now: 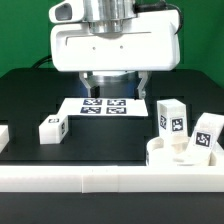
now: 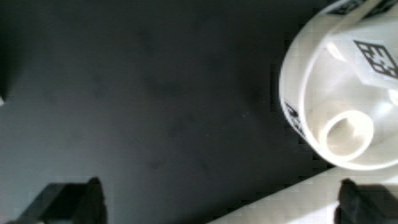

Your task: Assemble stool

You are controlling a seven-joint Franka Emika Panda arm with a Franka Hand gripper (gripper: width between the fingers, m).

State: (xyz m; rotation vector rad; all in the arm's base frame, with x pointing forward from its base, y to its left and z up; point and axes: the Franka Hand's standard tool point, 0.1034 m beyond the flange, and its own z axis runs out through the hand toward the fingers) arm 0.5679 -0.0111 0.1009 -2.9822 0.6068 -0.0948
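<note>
My gripper (image 1: 115, 88) hangs open and empty low over the black table, just in front of the marker board (image 1: 103, 104). In the wrist view its dark fingertips (image 2: 71, 200) stand wide apart around bare table (image 2: 221, 205). The round white seat (image 2: 347, 90) lies beside the gripper, with a tag on its rim and a ring-shaped socket on its face; it is at the lower right in the exterior view. One leg block (image 1: 52, 127) lies at the exterior view's left. Two more legs (image 1: 172, 117) (image 1: 207, 135) stand at its right.
A long white border rail (image 1: 100, 180) runs along the front. A pale patch in the wrist view (image 2: 311, 200) looks like the border rail.
</note>
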